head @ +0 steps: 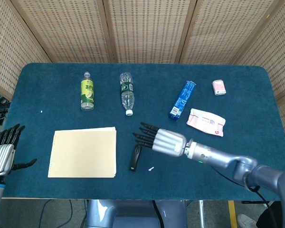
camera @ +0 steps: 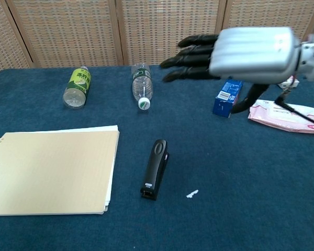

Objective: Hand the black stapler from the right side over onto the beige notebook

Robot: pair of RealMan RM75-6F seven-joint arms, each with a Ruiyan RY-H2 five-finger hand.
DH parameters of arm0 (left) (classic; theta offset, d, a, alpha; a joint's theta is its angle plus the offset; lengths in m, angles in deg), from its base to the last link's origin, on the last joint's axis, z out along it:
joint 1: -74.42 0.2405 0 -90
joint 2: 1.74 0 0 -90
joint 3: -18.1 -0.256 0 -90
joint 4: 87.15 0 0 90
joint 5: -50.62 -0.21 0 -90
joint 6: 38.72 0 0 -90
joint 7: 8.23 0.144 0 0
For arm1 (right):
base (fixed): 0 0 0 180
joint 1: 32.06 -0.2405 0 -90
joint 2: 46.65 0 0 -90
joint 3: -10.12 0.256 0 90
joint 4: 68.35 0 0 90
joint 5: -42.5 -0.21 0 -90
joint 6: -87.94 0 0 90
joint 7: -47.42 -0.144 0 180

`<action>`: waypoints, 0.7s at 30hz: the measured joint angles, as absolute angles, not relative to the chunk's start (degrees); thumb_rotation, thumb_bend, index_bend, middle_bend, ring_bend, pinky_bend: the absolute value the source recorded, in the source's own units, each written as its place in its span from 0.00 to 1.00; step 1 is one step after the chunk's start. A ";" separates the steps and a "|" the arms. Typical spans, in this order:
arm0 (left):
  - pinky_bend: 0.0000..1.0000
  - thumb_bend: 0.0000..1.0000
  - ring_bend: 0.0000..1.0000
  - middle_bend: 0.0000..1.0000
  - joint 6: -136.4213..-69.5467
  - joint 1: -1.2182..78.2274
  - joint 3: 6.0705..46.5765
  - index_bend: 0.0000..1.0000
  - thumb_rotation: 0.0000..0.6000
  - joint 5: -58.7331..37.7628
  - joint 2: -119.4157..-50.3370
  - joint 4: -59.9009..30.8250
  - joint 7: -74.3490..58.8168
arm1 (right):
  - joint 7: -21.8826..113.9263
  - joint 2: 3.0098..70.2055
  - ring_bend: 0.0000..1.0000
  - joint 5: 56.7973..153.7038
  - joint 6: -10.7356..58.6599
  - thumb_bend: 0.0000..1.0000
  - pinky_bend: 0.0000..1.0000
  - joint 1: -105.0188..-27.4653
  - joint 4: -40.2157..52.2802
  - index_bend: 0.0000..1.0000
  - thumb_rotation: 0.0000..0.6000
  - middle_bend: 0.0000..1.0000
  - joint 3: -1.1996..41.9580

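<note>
The black stapler [camera: 155, 168] lies flat on the blue desk [head: 38, 85], just to the right of the beige notebook [camera: 49, 170] and apart from its edge, with nothing gripping it. The right hand [camera: 235, 51] hangs in the air above and to the right of the stapler, fingers stretched out and spread, holding nothing; in the head view the same right hand [head: 162, 139] sits beside the stapler's far end without touching it. The left hand [head: 1, 154] waits off the desk's left edge, fingers open and empty, well apart from the notebook. Judged from this layout, the right side's share looks done: the stapler has been set down in the middle, within reach of the other arm, but it is not yet on the notebook. The next move seems to belong to the left hand, which would need to cross over the notebook, come down on the stapler along its length, close around its narrow body, then lift and carry it leftward to rest on the cover.
</note>
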State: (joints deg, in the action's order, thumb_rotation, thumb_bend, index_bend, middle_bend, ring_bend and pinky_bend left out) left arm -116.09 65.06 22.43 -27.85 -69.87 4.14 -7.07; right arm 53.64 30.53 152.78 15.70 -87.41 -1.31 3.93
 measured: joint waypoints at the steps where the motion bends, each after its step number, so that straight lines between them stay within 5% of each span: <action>1: 0.00 0.00 0.00 0.00 -116.30 65.01 22.25 0.00 1.00 -28.65 -70.11 3.95 -7.25 | 52.16 29.87 0.04 151.26 12.95 0.00 0.00 -84.77 -2.49 0.00 1.00 0.01 4.04; 8: 0.00 0.00 0.00 0.00 -116.08 63.96 21.27 0.00 1.00 -32.77 -70.12 4.37 -9.28 | 47.20 25.87 0.00 137.49 8.49 0.00 0.00 -72.90 -0.13 0.00 1.00 0.00 5.45; 21: 0.00 0.00 0.00 0.00 -111.47 52.13 20.46 0.00 1.00 -51.43 -69.95 2.72 -5.94 | 59.71 20.65 0.00 122.22 4.22 0.00 0.00 -55.74 25.80 0.00 1.00 0.00 6.78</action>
State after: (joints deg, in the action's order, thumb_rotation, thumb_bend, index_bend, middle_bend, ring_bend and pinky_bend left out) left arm -111.47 52.13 20.46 -51.43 -69.95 2.72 -5.94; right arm 59.71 20.65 122.22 4.22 -55.74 25.80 6.78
